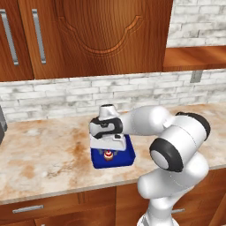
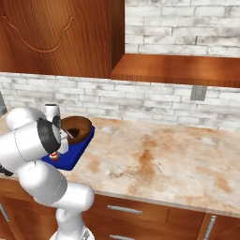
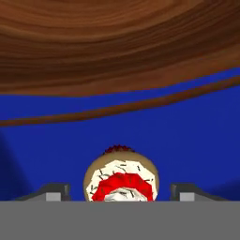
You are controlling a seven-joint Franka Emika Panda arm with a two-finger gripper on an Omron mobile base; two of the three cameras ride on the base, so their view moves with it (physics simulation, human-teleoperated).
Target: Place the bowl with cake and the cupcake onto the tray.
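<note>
On the marble bench (image 1: 44,159), the blue tray (image 1: 128,152) is lying near the front edge. The cupcake (image 1: 107,155) is sitting on the tray's near part, directly under the claw (image 3: 121,193), whose fingers (image 3: 55,192) are standing apart on either side of it with a gap at each side, not clamping it. Just behind the cupcake, the bowl with cake (image 2: 76,129) is resting on the tray's far part, toward the brick wall (image 2: 154,105).

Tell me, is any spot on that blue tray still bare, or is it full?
Still bare in places: the bowl with cake fills the tray's far part, but its near part is bare around the cupcake under the gripper. The marble counter beside it lies open.
</note>
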